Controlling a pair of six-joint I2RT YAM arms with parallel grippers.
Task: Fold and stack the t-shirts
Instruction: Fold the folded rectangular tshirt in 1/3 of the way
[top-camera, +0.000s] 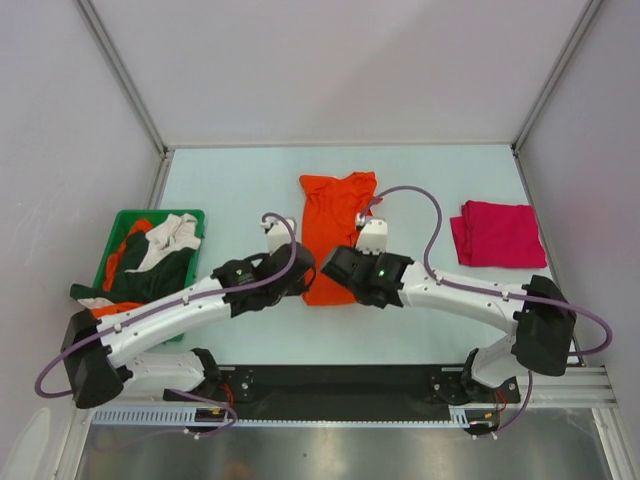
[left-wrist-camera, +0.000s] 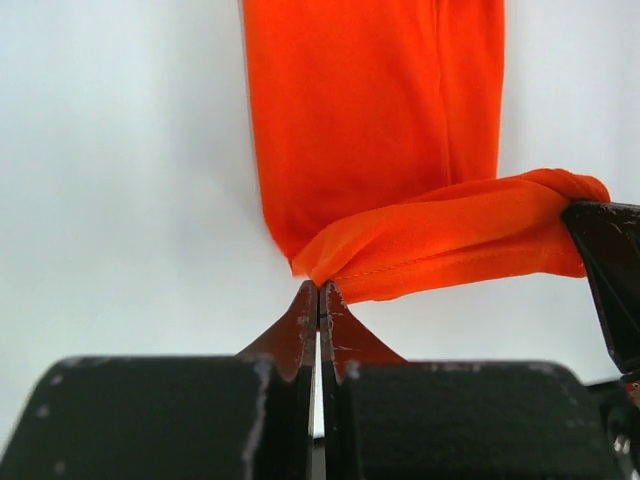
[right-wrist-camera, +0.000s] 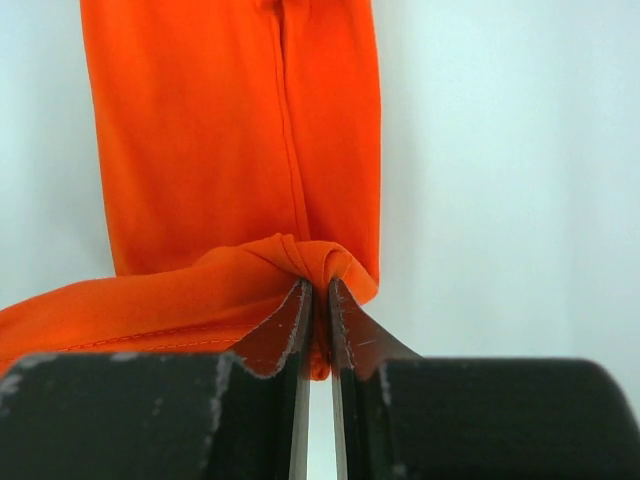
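A bright orange t-shirt (top-camera: 335, 215) lies in a long narrow strip on the pale table, collar end away from me. Its near hem is gathered and lifted between my two grippers. My left gripper (top-camera: 305, 272) (left-wrist-camera: 319, 290) is shut, its tips pinching the hem's left corner of the orange t-shirt (left-wrist-camera: 370, 110). My right gripper (top-camera: 333, 268) (right-wrist-camera: 320, 285) is shut on the right corner of the orange t-shirt (right-wrist-camera: 230, 130), with a fold of cloth showing between its jaws. A magenta-red t-shirt (top-camera: 497, 233) lies folded at the right.
A green plastic bin (top-camera: 160, 213) stands at the left with a cream shirt (top-camera: 172, 238), a dark green one (top-camera: 140, 280) and an orange one (top-camera: 125, 250) heaped in it. White walls close in the table's back and sides. The right gripper's black finger (left-wrist-camera: 610, 270) shows in the left wrist view.
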